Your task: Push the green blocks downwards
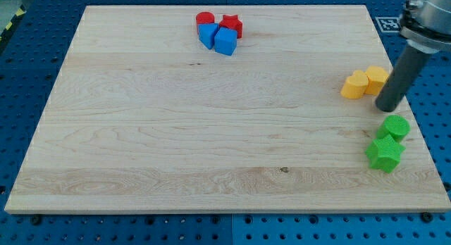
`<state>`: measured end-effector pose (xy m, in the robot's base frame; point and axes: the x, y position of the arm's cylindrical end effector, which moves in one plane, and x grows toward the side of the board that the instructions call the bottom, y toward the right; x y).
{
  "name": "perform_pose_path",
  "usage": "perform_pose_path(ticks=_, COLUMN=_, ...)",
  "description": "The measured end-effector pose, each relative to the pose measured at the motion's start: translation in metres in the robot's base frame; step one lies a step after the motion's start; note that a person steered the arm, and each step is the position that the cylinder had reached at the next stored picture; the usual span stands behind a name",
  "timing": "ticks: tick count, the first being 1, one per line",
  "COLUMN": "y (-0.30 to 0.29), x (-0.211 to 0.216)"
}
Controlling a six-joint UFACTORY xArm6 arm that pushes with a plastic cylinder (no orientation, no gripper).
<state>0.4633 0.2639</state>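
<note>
Green blocks sit lowest on the board, close to its bottom right corner: a green star-shaped block (385, 153) and, touching it just above, a green round block (396, 126). My tip (386, 108) stands just above the round one, near the right edge; whether it touches the block I cannot tell. It is a bare rod with no claw, so nothing spreads, presses together or pinches.

Two yellow blocks (366, 82) lie touching each other just to the view's left of the rod. A red and blue cluster (219, 32) sits well apart at the top edge.

Judging from this, little room remains. A downward push could send the green pair off the bottom edge or out past the right edge. Because the round block is off-centre on the star, it may roll aside and split the pair.
</note>
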Motion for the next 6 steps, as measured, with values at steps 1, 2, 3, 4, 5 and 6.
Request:
perform_pose_path(ticks=1, y=-0.001, x=0.011)
perform_pose_path(ticks=2, y=-0.009, x=0.033)
perform_pose_path(ticks=3, y=-0.009, x=0.048)
perform_pose_path(ticks=4, y=-0.009, x=0.043)
perform_pose_path(ticks=5, y=-0.001, x=0.004)
perform_pose_path(ticks=6, y=0.032, x=-0.034)
